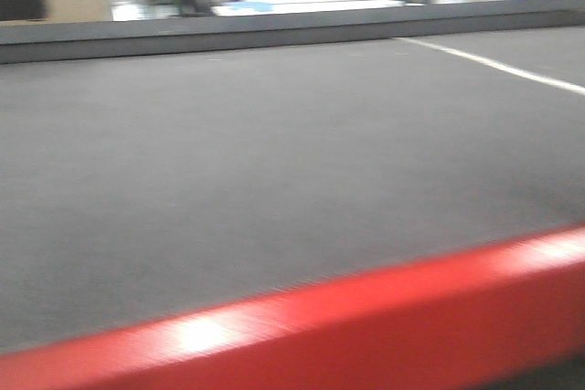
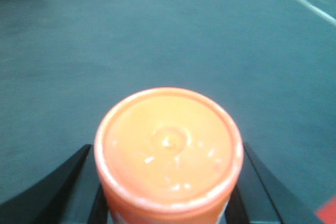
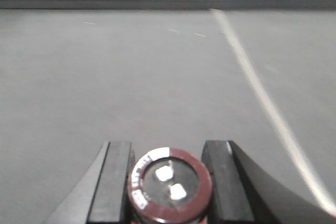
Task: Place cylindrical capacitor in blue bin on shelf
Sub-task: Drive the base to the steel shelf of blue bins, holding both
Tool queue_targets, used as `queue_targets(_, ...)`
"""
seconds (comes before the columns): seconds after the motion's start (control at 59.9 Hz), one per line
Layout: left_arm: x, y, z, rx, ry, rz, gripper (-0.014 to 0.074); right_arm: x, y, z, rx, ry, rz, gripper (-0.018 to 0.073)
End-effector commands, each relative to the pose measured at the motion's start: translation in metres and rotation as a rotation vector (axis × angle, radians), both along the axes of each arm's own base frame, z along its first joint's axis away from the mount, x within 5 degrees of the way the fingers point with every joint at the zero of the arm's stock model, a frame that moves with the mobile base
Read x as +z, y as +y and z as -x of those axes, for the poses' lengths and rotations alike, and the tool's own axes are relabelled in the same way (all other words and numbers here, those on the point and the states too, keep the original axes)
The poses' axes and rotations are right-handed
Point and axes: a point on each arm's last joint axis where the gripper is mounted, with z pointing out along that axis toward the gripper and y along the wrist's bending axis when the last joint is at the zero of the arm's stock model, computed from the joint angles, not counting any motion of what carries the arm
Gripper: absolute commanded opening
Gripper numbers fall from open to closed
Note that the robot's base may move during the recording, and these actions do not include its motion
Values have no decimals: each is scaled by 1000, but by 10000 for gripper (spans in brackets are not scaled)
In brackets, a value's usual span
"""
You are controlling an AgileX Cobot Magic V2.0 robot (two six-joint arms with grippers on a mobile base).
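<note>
Capacitor (image 3: 170, 184) sits pinched between the two pads of my right end effector (image 3: 169, 156). Its round end with the two metal tabs faces the wrist camera, so its long axis runs back toward the wrist. My left end effector (image 2: 168, 169) is clamped on an orange-topped can (image 2: 168, 145). Ahead I see a grey surface (image 1: 274, 180) with a red rim, and clutter beyond it. Neither shelf nor blue bin shows, so I judge the right arm carries once they appear.
</note>
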Motion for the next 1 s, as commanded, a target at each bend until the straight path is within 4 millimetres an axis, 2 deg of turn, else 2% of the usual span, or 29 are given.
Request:
queue_targets(0.0, 4, -1, 0, -9, -33, 9, -111, 2, -1, 1, -4, -27, -3, -130)
queue_targets(0.986, 4, -1, 0, -9, -33, 9, -111, 2, -1, 1, -4, -27, -3, -130)
